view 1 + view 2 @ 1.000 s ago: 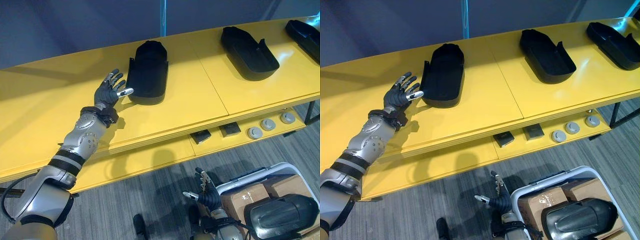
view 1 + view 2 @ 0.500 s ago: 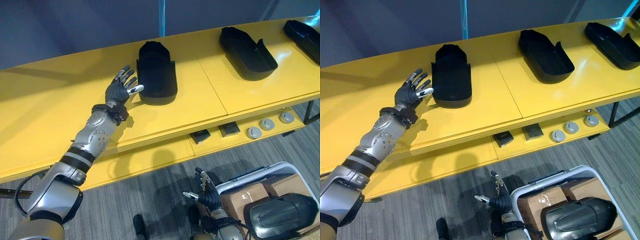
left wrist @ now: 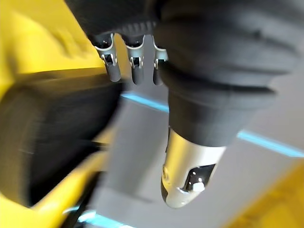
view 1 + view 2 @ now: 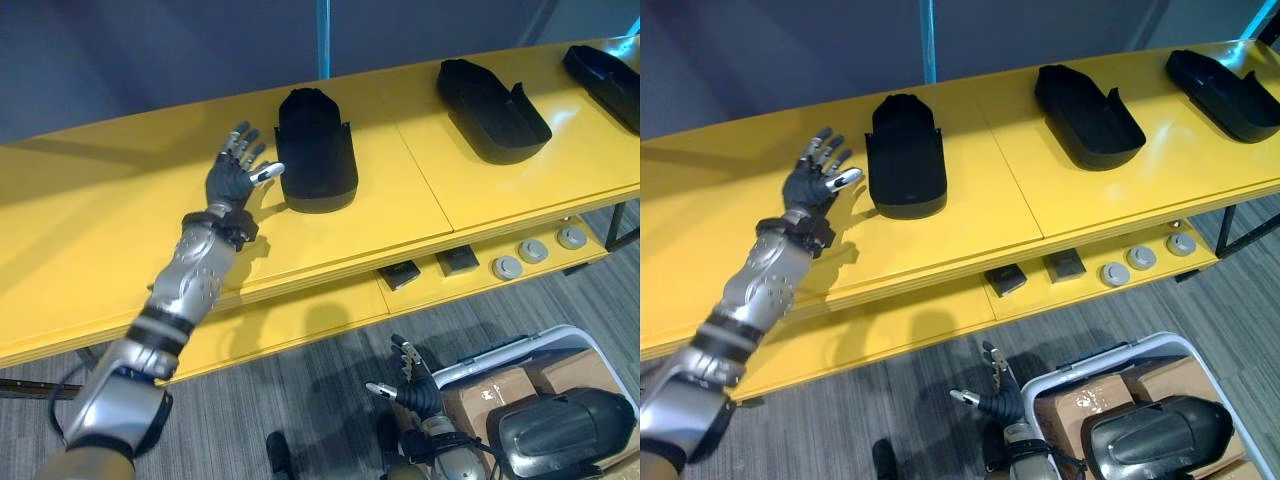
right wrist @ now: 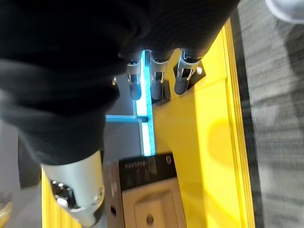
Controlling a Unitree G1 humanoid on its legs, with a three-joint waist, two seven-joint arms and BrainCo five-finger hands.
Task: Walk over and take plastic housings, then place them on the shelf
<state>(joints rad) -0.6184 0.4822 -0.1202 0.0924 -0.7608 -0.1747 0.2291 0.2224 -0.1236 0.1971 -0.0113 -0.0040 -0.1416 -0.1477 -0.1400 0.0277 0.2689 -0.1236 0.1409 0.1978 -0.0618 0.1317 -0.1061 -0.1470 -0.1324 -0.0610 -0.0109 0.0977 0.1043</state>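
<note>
A black plastic housing lies open side up on the yellow shelf top, lengthwise toward the back. My left hand hovers just left of it, open with fingers spread, its thumb tip close to the housing's near left corner. In the left wrist view the housing shows as a dark blur past the straight fingers. Two more housings rest open side up further right. My right hand hangs low over the floor, open. Another housing sits in a white bin.
Under the top, a lower yellow ledge carries two small black blocks and three grey round discs. Cardboard boxes lie in the bin with the housing. Grey carpet lies in front of the shelf, and a dark wall stands behind it.
The housing by my left hand was turned and pushed right until it lies straight. My left hand then rose a little and eased off it. The right hand stayed still.
</note>
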